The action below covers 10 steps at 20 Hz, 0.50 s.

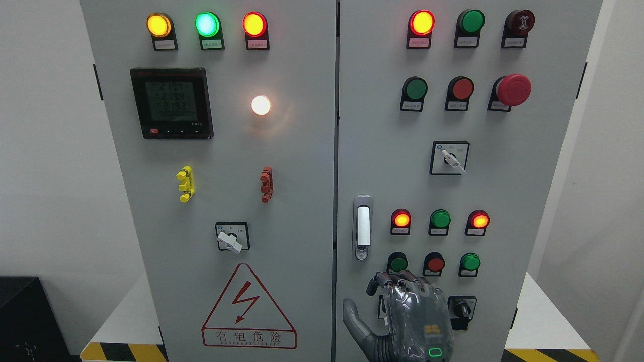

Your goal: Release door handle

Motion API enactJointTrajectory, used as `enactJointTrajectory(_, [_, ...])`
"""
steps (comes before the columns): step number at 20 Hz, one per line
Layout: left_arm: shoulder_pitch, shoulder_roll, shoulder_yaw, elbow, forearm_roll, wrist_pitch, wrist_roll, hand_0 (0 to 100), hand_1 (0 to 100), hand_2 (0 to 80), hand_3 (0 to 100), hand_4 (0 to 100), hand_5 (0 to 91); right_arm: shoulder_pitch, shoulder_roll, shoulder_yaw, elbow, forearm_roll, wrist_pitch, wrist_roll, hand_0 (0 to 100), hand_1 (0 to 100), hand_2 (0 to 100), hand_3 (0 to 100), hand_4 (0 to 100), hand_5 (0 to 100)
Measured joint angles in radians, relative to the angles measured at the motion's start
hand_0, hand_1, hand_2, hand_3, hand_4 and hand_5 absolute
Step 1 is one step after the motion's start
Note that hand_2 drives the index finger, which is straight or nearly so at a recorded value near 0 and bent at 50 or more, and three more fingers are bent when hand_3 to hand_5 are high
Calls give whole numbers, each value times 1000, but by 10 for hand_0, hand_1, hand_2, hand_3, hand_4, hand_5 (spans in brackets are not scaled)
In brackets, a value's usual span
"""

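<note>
The door handle [361, 227] is a white vertical lever in a silver recessed plate with a keyhole at its foot. It sits near the left edge of the grey cabinet's right door [503, 191]. My right hand [390, 301] comes up from the bottom edge, back toward the camera, and hangs just below the handle, apart from it. Its thumb [352, 314] is spread out to the left and the fingers [397, 279] are loosely bent toward the door, holding nothing. The hand covers part of a switch low on the door. The left arm is out of view.
Both doors stand closed, with the seam [336, 181] between them. Lit and unlit push buttons [440, 219], a red emergency stop [513, 89] and rotary switches [449, 158] crowd the right door. The left door carries a meter [172, 103], lamps and a warning triangle [248, 309].
</note>
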Motion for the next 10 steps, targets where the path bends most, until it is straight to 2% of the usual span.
enactJointTrajectory(2, [0, 0, 0, 0, 0, 0, 0, 0, 0, 44, 106, 5, 0, -10, 0, -2, -2, 1, 4, 9, 336, 317, 625, 945, 728, 677])
enactJointTrajectory(6, [0, 0, 0, 0, 0, 0, 0, 0, 0, 44, 106, 4, 0, -44, 0, -5, -3, 5, 46, 57, 242, 306, 645, 954, 733, 684])
enactJointTrajectory(10, [0, 0, 0, 0, 0, 0, 0, 0, 0, 44, 106, 4, 0, -75, 0, -6, 1, 12, 67, 76, 210, 317, 663, 958, 731, 686])
